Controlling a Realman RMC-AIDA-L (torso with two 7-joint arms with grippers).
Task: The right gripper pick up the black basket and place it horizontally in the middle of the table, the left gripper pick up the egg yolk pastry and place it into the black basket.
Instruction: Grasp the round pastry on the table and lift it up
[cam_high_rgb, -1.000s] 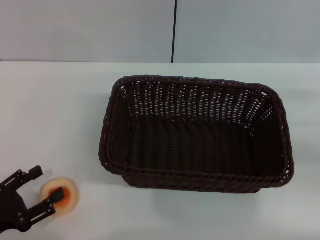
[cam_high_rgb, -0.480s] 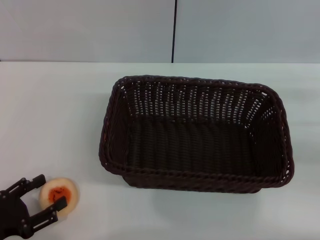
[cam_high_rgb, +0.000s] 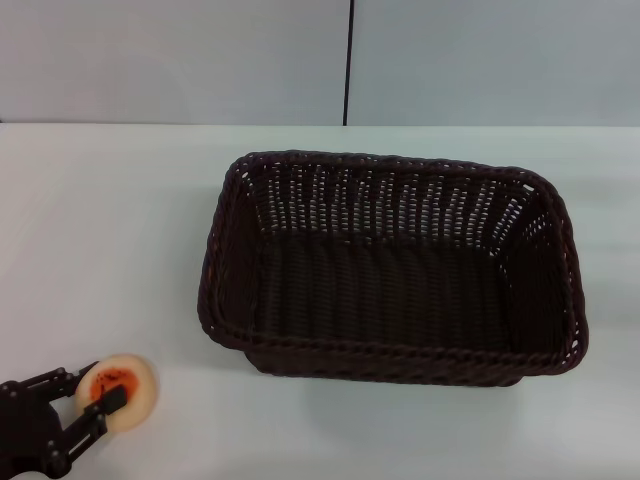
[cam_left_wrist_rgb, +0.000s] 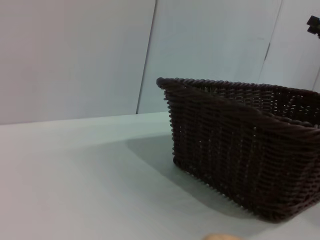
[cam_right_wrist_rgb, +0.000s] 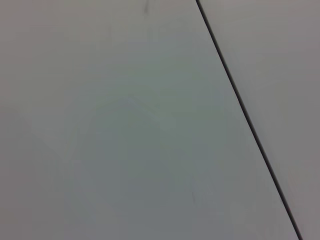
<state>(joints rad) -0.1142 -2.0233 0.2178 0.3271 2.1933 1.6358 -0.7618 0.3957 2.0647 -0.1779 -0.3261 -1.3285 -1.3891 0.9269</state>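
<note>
The basket (cam_high_rgb: 392, 268) is set on the table (cam_high_rgb: 110, 230), its long side running left to right, somewhat right of the middle. The pastry (cam_high_rgb: 119, 391) is placed on the table at the near left corner, well apart from the basket and nearer than its front rim. The left gripper (cam_high_rgb: 80, 398) is found at the pastry, from its left and near side, with one finger (cam_high_rgb: 105, 401) laid across the pastry's top. A wall is seen behind the table's far edge.
</note>
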